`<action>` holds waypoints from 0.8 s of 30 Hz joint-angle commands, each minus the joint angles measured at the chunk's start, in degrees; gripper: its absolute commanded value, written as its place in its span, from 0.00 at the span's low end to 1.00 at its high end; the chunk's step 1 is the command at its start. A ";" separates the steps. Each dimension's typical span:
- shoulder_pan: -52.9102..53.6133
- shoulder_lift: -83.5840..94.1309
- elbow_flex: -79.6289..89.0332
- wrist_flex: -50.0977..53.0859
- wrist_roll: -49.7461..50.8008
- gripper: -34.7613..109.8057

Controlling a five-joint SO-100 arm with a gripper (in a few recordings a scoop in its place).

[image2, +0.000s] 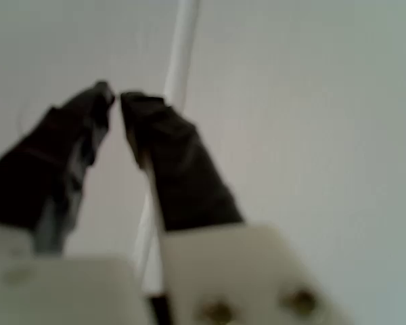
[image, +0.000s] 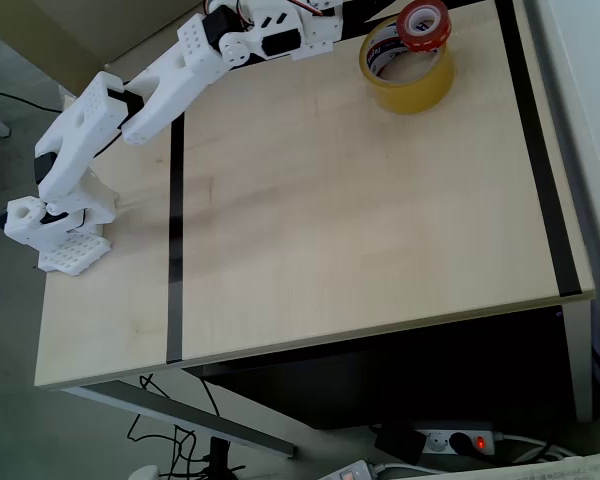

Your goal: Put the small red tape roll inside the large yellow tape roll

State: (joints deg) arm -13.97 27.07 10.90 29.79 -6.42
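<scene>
A: Where is the small bright red tape ring with the white core?

B: In the overhead view it sits at the far right of the pale wooden tabletop, resting tilted on the far rim of the wide amber-yellow packing tape ring, partly over its hole, not down inside.

A: And the gripper?

B: The white printed arm reaches across the far left, close to both rolls. In the blurred wrist view the gripper has its dark fingers nearly together, a thin gap at the tips, gripping nothing, before a pale surface with a white strip.

A: Anything else?

B: Two black tape lines cross the table; a power strip lies below the near edge.
</scene>
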 commanded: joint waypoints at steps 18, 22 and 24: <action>-0.53 -3.16 -5.98 -5.01 -0.18 0.24; -0.88 -4.04 -5.98 -5.01 -0.44 0.24; -0.88 -4.22 -5.98 -5.01 -0.44 0.24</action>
State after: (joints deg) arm -14.41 19.69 9.32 26.10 -6.42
